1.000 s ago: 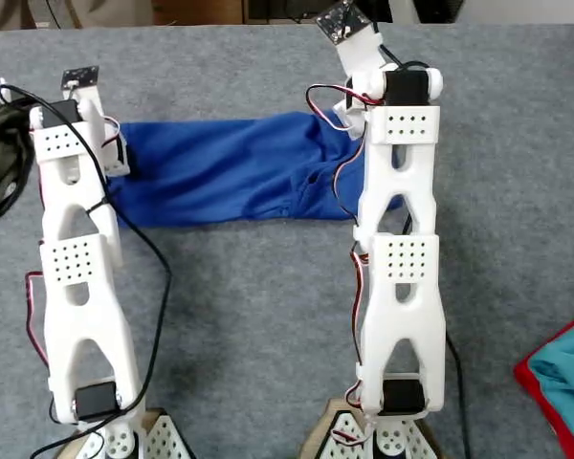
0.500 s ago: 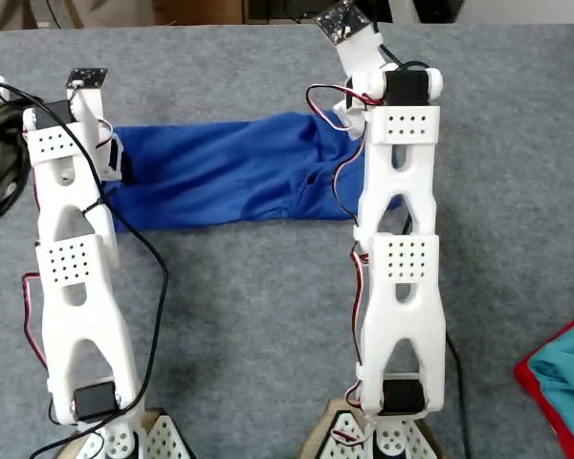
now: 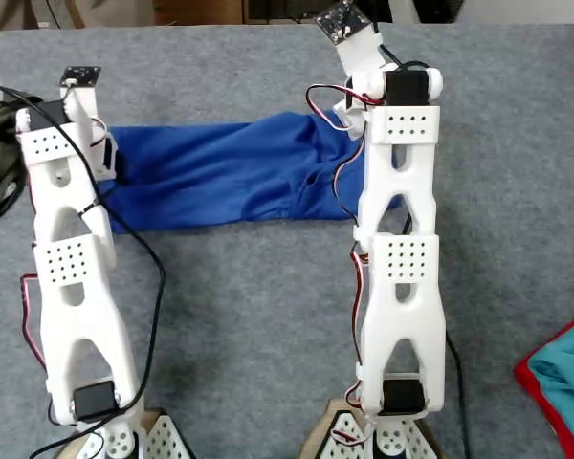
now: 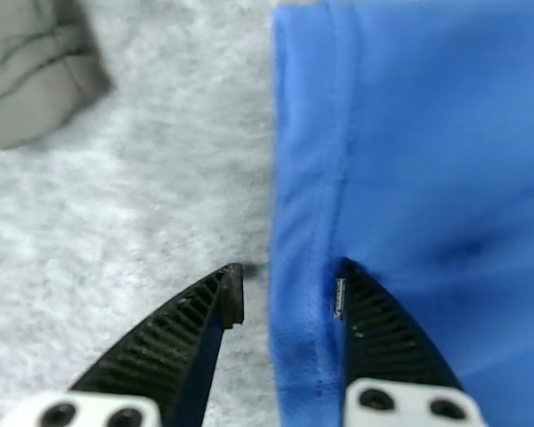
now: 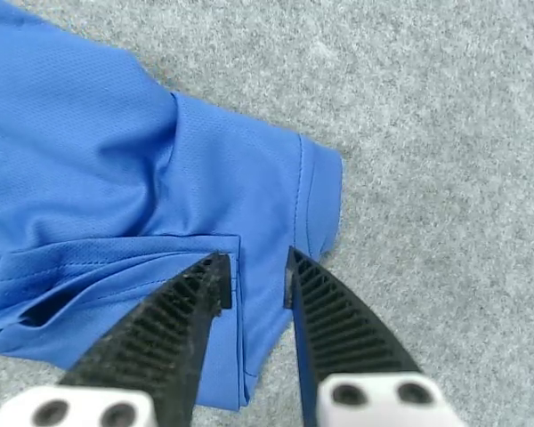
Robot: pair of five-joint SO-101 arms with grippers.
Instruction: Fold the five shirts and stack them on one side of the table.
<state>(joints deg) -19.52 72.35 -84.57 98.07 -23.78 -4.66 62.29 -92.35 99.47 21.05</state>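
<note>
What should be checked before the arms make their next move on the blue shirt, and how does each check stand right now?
1. Left gripper open: ok, jaws apart.
2. Left gripper astride the blue shirt hem: ok, one finger over cloth, the other over the table.
3. Right gripper open above the sleeve end: ok, jaws narrowly apart.
4. Cloth gripped at both ends: not ok, neither gripper is shut on it.
5. Shirt folded into an even strip: cannot tell, the right arm covers part.
6. Stacking side chosen: cannot tell; dark shirt lies left, teal shirt right.

Blue shirt (image 5: 98, 151) smooth matt knit; table (image 5: 445, 107) rough grey felt.
</note>
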